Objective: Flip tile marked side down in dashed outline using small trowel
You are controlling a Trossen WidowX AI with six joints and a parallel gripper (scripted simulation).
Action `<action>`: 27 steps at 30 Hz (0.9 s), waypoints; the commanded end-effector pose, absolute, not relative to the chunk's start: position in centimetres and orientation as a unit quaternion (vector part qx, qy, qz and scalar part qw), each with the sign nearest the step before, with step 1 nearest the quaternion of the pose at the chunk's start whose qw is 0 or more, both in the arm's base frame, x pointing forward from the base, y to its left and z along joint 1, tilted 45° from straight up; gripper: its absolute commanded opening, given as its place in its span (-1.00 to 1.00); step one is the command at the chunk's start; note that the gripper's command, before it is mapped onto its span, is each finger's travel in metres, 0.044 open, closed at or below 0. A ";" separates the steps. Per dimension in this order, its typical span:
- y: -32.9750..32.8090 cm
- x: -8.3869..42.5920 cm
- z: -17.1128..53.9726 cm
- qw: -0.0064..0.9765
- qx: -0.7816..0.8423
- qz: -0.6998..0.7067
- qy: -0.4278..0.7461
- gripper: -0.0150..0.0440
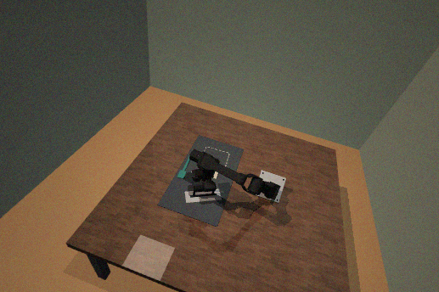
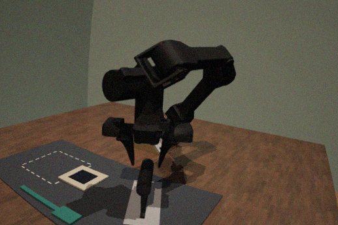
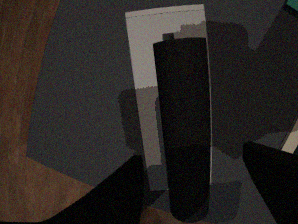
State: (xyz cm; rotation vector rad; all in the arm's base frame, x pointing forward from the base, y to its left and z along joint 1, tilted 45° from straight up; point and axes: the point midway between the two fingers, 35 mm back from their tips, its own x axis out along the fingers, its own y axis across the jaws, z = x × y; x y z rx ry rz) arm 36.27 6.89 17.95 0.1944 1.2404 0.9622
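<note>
The trowel (image 1: 190, 197) (image 2: 145, 176) (image 3: 182, 100) lies on the dark mat (image 1: 172, 203) (image 2: 198, 199) (image 3: 75, 100), its thick black handle raised over a pale rectangular blade. My gripper (image 1: 204, 194) (image 2: 146, 165) (image 3: 193, 156) is open and empty, fingers pointing down. In the wrist view its fingertips stand to either side of the handle, near one end; contact is not visible. The tile (image 1: 216, 175) (image 2: 84, 176) (image 3: 291, 142) lies flat, its dark square mark up. It covers part of one side of the dashed outline (image 2: 38, 174) (image 1: 217, 149), partly inside it and partly outside.
A green flat-bladed tool (image 1: 182, 173) (image 2: 67, 214) lies along the mat's edge, beside the tile. A white-topped block (image 1: 266, 175) stands at the arm's base. A pale square (image 1: 150, 257) lies at the edge of the wooden table (image 1: 283, 242).
</note>
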 end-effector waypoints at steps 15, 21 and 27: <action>9.0 36.2 15.7 0.701 0.089 0.432 0.560 0.42; 9.2 36.2 15.6 0.701 0.089 0.433 0.560 0.16; 9.2 36.2 15.6 0.701 0.089 0.433 0.560 -0.05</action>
